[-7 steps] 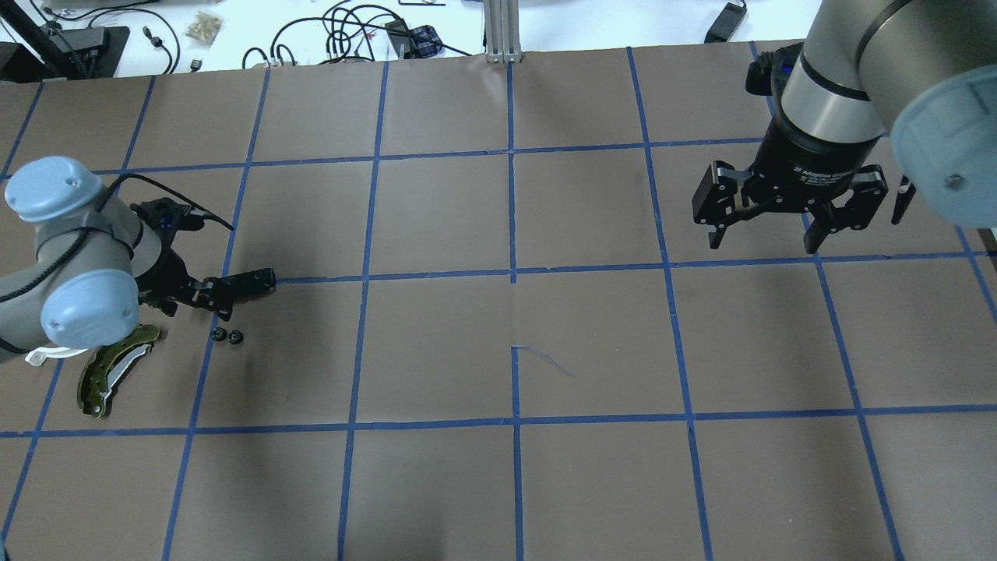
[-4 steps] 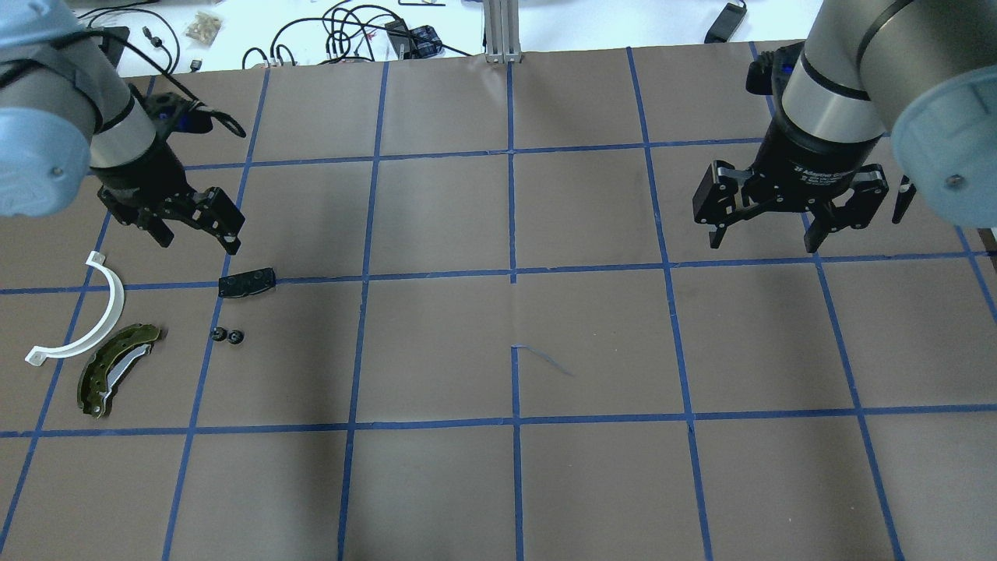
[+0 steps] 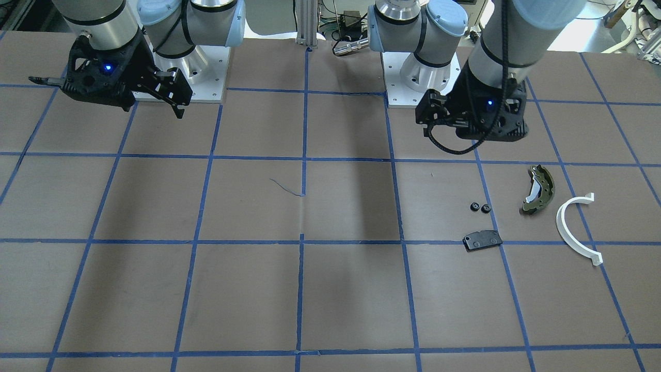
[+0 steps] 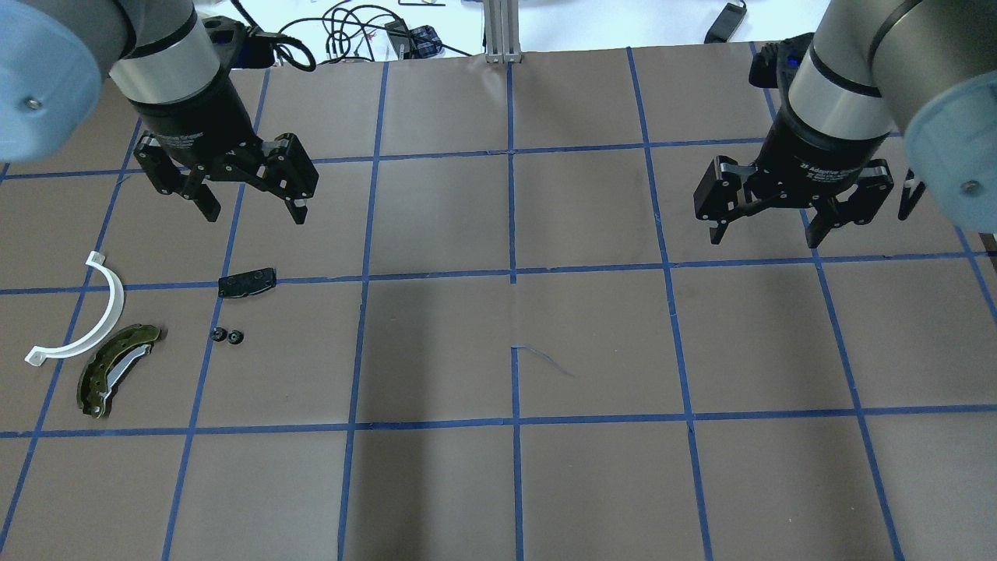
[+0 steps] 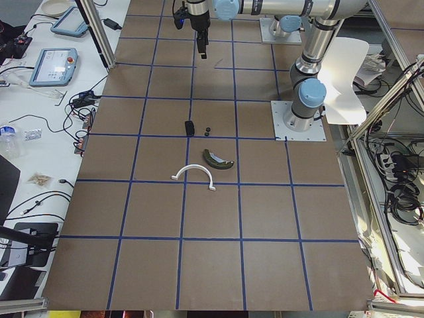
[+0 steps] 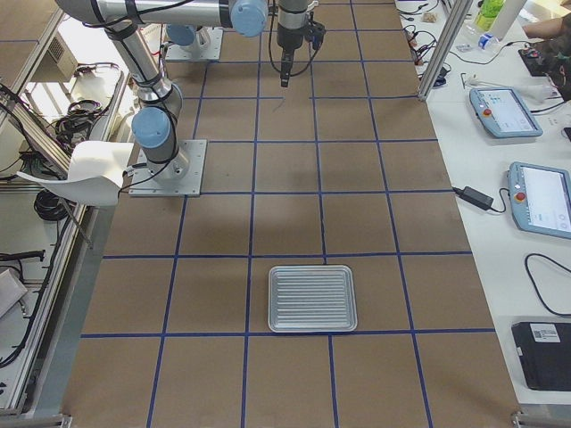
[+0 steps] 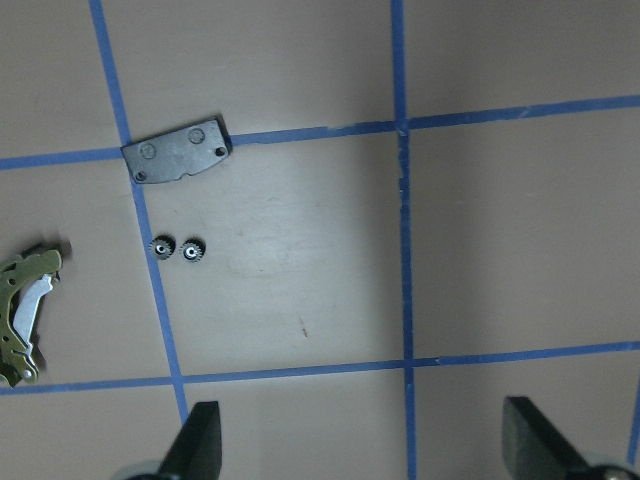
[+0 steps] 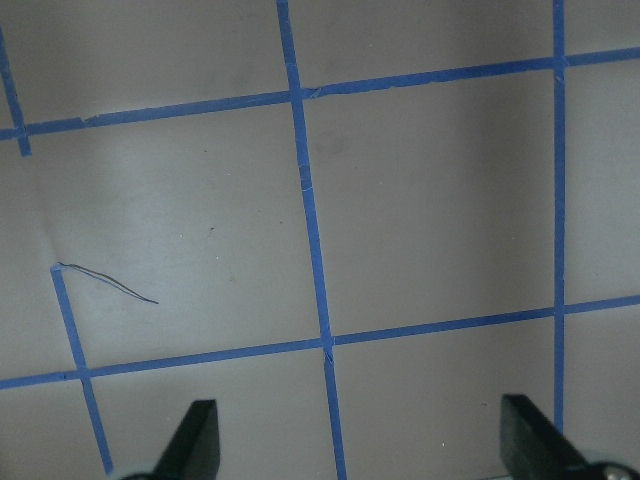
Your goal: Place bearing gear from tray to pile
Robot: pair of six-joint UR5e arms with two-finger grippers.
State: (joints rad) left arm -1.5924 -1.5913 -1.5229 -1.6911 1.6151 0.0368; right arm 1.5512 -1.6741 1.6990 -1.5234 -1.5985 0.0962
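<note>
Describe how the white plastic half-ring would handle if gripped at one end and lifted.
The white half-ring looks thin and open-ended, so it would likely flex and swing rather than stay rigid. It is probably light for its span. Lying flat, it should slide or pivot when pushed, not roll.

Brown table (image 4: 436,343), blue tape grid (image 4: 512,273)

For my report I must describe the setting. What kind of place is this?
Probably a robotics lab. A left arm and a right arm are bolted to a table with a blue tape grid; teach pendants and loose cables lie on the bench beside it.
</note>
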